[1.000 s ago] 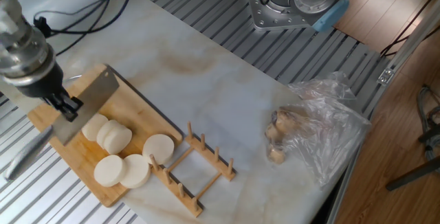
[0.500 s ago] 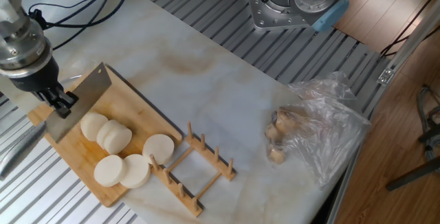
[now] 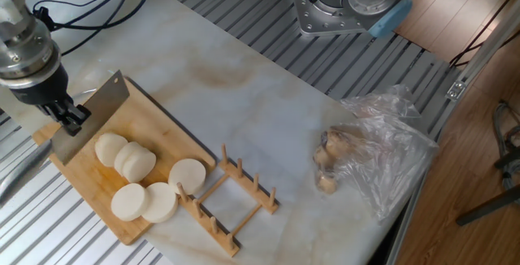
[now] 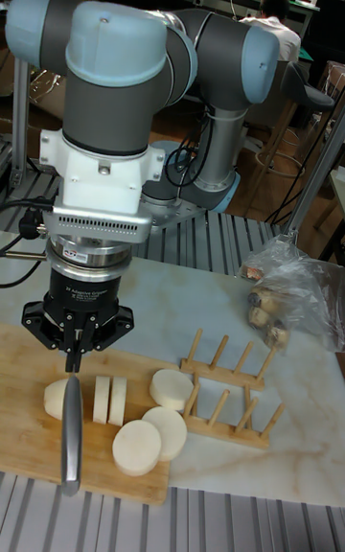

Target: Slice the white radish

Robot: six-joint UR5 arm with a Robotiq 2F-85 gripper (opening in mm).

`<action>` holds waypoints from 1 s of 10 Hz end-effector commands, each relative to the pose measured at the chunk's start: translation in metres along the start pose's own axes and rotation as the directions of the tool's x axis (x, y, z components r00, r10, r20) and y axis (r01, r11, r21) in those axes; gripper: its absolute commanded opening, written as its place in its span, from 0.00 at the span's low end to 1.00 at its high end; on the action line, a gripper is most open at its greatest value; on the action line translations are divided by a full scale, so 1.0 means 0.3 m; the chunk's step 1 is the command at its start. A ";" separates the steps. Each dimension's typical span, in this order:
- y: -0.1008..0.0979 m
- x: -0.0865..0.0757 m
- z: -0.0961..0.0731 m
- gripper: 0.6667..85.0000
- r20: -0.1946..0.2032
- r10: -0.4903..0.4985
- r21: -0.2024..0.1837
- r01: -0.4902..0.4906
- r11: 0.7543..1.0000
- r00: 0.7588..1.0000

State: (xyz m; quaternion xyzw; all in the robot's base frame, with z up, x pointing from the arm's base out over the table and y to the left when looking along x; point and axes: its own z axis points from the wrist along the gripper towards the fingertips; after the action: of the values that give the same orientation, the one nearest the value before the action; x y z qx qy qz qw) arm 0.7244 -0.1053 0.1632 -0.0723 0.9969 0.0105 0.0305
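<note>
The white radish lies cut up on the wooden cutting board (image 3: 158, 127). A short stub (image 3: 110, 148) stands slightly apart from two upright slices (image 3: 136, 162), and three round discs (image 3: 160, 202) lie flat nearer the board's front. My gripper (image 3: 71, 117) hovers at the board's left end, shut on a cleaver-like knife (image 3: 96, 112) whose blade hangs just left of the stub. In the tall fixed view my gripper (image 4: 75, 349) holds the knife (image 4: 71, 427) edge-on, beside the stub (image 4: 56, 399) and in front of part of it. The slices (image 4: 108, 401) stand just to its right.
A wooden slotted rack (image 3: 231, 200) touches the board's right corner, also shown in the tall fixed view (image 4: 225, 394). A clear plastic bag of brownish lumps (image 3: 366, 155) lies near the table's right edge. The arm's base (image 3: 345, 5) and black cables (image 3: 106, 9) sit at the back.
My gripper and the knife have shifted slightly up and sideways, still beside the radish stub at the board's left end. The radish pieces have not moved.
</note>
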 end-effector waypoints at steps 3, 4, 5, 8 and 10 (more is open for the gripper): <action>-0.049 -0.023 0.079 0.01 0.030 -0.011 -0.048 0.012 0.999 0.999; -0.060 -0.030 0.102 0.01 0.033 -0.008 -0.043 0.010 0.999 0.999; -0.060 -0.030 0.106 0.01 0.032 -0.002 -0.043 0.004 0.999 0.999; -0.033 -0.018 0.135 0.01 0.041 0.012 -0.094 -0.008 0.996 0.999; -0.029 -0.020 0.138 0.01 0.047 0.018 -0.103 -0.013 0.995 0.999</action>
State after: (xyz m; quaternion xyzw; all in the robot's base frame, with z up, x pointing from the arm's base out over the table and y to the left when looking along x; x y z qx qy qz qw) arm 0.7329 -0.1157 0.1257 -0.0710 0.9954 0.0479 0.0433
